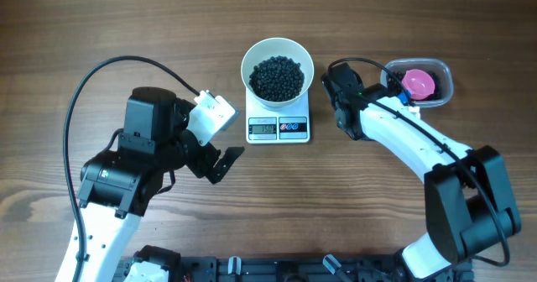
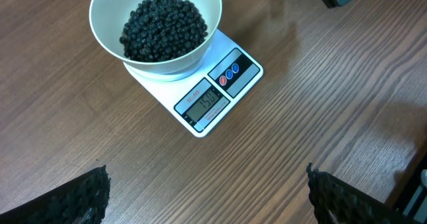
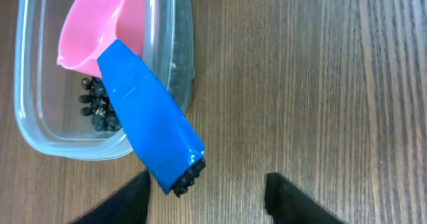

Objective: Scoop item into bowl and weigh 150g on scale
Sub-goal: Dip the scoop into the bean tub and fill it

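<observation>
I count one bowl (image 2: 107, 47), one scale (image 2: 220, 91), one clear tub (image 3: 30, 117) and one pink scoop (image 3: 100, 31) with a blue-wrapped handle (image 3: 143, 111). The item (image 2: 163, 27) is split in two. Most of it is a dark heap in the bowl, which sits on the scale at the upper left of the left wrist view. Many loose beads (image 3: 97, 107) lie in the tub.

The display looks to me like the target figure, though the digits are small, so I judge the weighing about finished.

What matters next is the scoop. In the right wrist view the handle runs diagonally from the tub at upper left down to bottom centre, leaning out over the tub's rim. Its free end sits between the jaws of the right gripper (image 3: 208, 187), nearer the left-of-frame finger. Those jaws stand apart and clamp nothing.

The right arm is much the nearer one. The left gripper (image 2: 210, 201) is spread wide over bare table, empty, and well apart from the scoop.
</observation>
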`<state>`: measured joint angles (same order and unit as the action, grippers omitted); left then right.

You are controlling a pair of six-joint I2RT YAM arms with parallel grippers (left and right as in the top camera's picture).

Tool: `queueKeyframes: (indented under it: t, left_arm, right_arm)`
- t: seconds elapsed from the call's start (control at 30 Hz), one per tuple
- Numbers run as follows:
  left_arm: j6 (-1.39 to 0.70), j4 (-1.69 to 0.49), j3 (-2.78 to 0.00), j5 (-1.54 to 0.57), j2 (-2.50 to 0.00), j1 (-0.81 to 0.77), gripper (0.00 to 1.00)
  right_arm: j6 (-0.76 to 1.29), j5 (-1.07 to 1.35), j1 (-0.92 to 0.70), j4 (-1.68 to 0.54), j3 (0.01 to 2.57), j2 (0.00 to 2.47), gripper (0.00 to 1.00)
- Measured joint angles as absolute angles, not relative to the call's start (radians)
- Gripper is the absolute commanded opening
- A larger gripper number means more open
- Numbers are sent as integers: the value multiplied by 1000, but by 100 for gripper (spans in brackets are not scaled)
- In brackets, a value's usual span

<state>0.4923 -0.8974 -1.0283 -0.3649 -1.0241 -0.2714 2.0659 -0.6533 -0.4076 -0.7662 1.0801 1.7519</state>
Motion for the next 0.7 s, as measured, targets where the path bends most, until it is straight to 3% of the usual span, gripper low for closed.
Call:
queueKeyframes:
  t: [0.2, 0.33, 0.7]
  left_arm:
    - [492, -897, -1028, -365, -1024, -272, 100]
    - [492, -897, -1028, -365, -1024, -272, 100]
    - [492, -897, -1028, -365, -1024, -272, 100]
  right_arm:
    - [2067, -690, -408, -781, 1080, 1686, 62]
    - [2067, -705, -408, -819, 1079, 1672, 54]
    - [2067, -768, -406, -816, 1079, 1671, 54]
